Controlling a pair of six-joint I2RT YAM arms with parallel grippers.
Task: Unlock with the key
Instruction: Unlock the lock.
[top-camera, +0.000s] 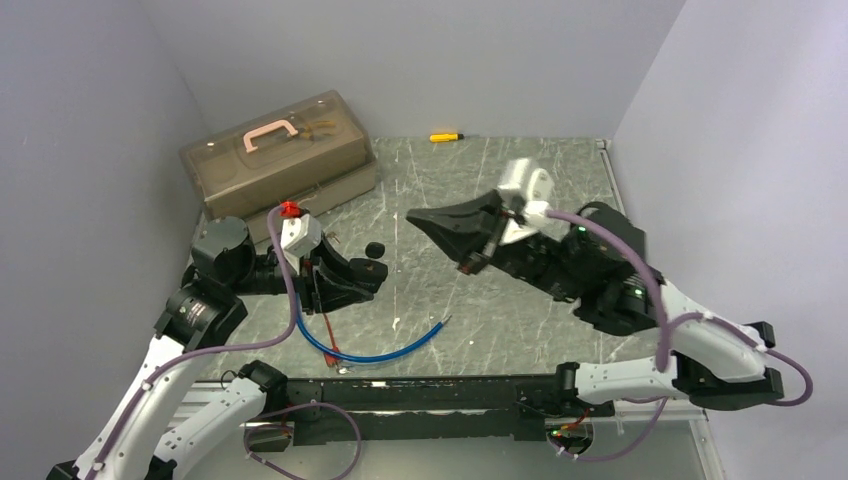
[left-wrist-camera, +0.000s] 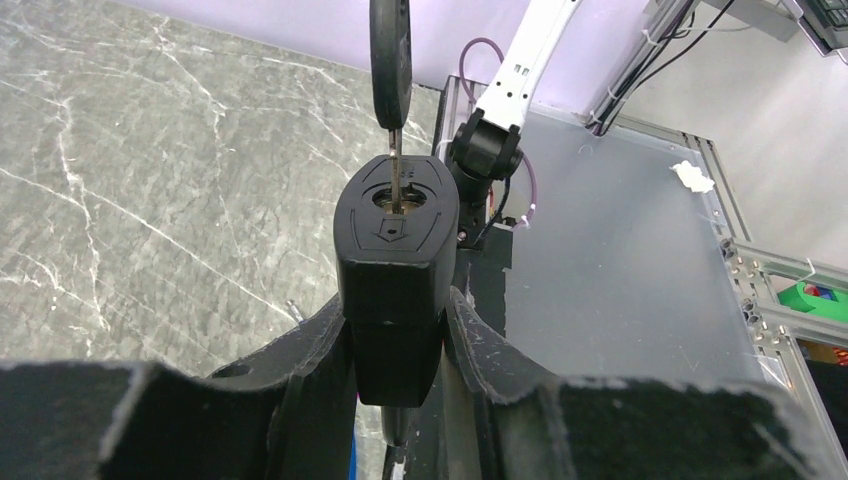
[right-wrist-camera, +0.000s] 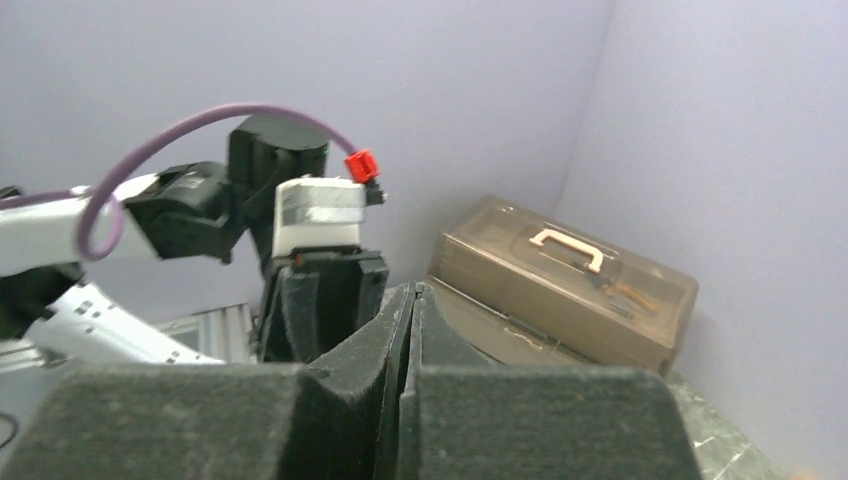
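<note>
My left gripper (left-wrist-camera: 398, 315) is shut on a black padlock (left-wrist-camera: 395, 245), holding its body between both fingers with the keyhole face pointing away. A key with a black head (left-wrist-camera: 390, 50) stands in the keyhole, its metal blade (left-wrist-camera: 396, 170) partly inserted. In the top view the left gripper (top-camera: 356, 278) holds the lock (top-camera: 372, 271) high over the table, with the key head (top-camera: 375, 249) just beyond it. My right gripper (top-camera: 416, 217) is shut and empty, hovering to the right of the key without touching it. In the right wrist view its fingers (right-wrist-camera: 395, 330) are pressed together.
A brown translucent toolbox (top-camera: 280, 160) with a pink handle stands at the back left, also in the right wrist view (right-wrist-camera: 560, 280). A yellow screwdriver (top-camera: 445, 136) lies at the back. A blue cable (top-camera: 385, 352) curves on the table near the front.
</note>
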